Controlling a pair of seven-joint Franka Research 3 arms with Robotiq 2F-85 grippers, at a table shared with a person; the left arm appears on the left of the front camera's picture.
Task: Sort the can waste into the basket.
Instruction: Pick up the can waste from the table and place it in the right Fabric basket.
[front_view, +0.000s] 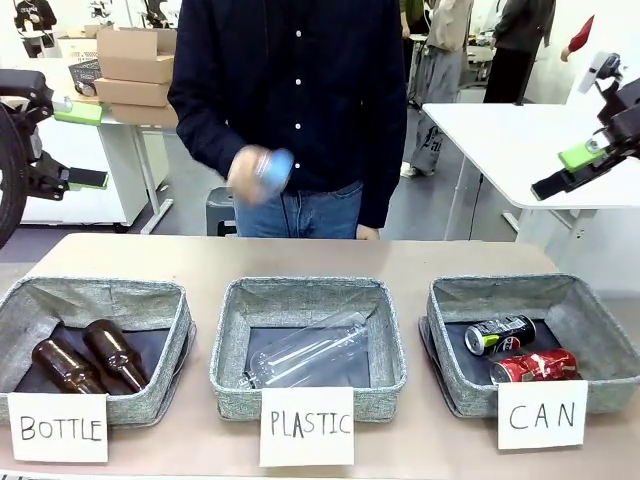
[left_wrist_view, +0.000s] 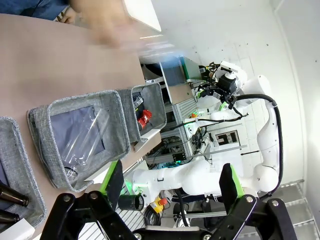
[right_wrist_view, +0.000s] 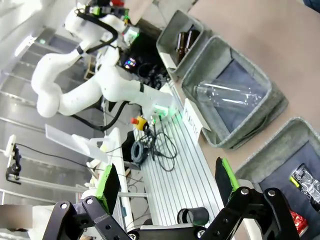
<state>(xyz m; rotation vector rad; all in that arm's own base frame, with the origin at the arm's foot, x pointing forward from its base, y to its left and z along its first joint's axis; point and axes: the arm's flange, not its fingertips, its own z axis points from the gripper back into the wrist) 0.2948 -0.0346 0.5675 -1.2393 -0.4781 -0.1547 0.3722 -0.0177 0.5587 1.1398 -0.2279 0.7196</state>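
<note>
Cans (front_view: 520, 352) both inside basket (front_view: 450, 385) at my 2 o'clock.
Sorting looks complete; left gripper (left_wrist_view: 170, 186) and right gripper (right_wrist_view: 167, 184) gape wide, empty.

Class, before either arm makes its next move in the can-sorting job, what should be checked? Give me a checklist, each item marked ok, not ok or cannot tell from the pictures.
1. Red can inside the CAN basket: ok.
2. Black and silver can inside the same basket: ok.
3. No cans mixed in elsewhere: ok; the BOTTLE basket holds brown bottles, the PLASTIC basket a clear plastic bottle.
4. Left gripper open and empty: ok.
5. Right gripper open and empty: ok.
6. Space above the table free: not ok; the person's hand is moving there, blurred, with a blue-topped object that cannot be identified.
</note>
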